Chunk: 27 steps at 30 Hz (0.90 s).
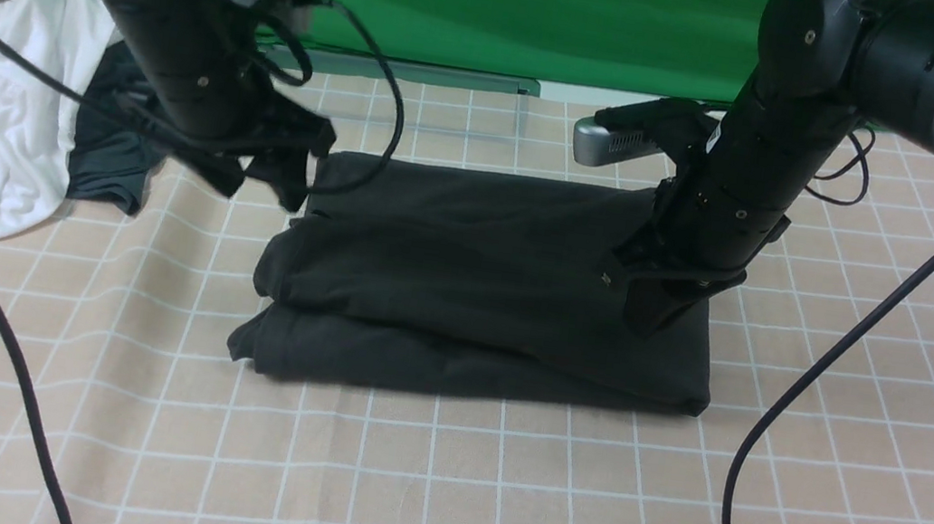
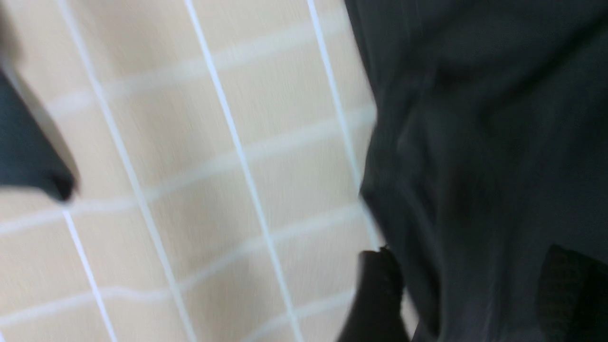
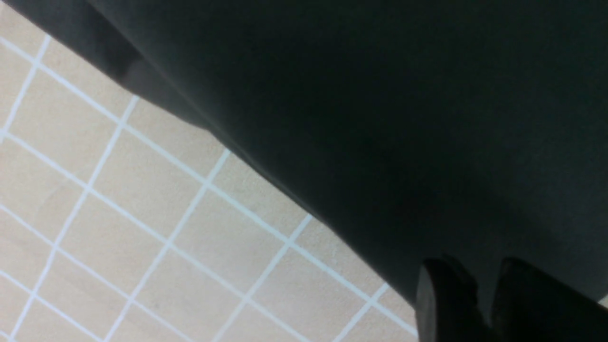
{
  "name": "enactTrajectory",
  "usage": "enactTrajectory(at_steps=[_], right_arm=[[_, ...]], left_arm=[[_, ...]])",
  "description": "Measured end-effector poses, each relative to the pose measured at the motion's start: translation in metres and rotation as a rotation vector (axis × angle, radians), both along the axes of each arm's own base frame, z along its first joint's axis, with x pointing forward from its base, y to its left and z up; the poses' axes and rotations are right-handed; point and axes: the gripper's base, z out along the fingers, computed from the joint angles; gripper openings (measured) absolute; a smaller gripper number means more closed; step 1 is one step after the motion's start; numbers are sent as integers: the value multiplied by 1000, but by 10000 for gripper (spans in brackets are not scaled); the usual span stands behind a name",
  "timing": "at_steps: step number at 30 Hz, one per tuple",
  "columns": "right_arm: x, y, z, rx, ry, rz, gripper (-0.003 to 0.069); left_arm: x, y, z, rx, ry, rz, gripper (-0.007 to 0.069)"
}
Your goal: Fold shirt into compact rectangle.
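Black cotton shirt [image 1: 480, 300] — soft layered rectangle — on gridded beige cloth [image 1: 434, 495]

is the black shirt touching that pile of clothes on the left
Apart. The front view shows bare checked tablecloth between the folded black shirt and the heap of clothes.

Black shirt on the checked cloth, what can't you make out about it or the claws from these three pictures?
- Black shirt: graphic, lettering and collar not visible; folded layers hide them in the front view.
- Left claw: left wrist view is motion-blurred; fingers cut off by the edge.
- Right claw: front view, its tips show dark against the black cloth; right wrist view too dark to show any pinched cloth.
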Motion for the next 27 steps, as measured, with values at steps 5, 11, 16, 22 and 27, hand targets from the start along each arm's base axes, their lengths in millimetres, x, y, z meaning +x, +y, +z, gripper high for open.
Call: enactTrajectory(at_steps=[5, 11, 16, 22, 27], right_arm=[[0, 0, 0, 1, -2, 0, 209], [2, 1, 0, 7, -19, -4, 216], [5, 2, 1, 18, -52, -11, 216], [5, 2, 1, 21, -56, -13, 216], [5, 2, 1, 21, -56, -13, 216]], left_arm=[[10, -7, -2, -82, -59, 29, 475], [23, -11, -49, -92, 25, 47, 420], [27, -12, -76, -82, 90, 50, 259], [31, -14, -79, -103, 67, 63, 44], [31, -15, -66, -122, 25, 68, 37]])
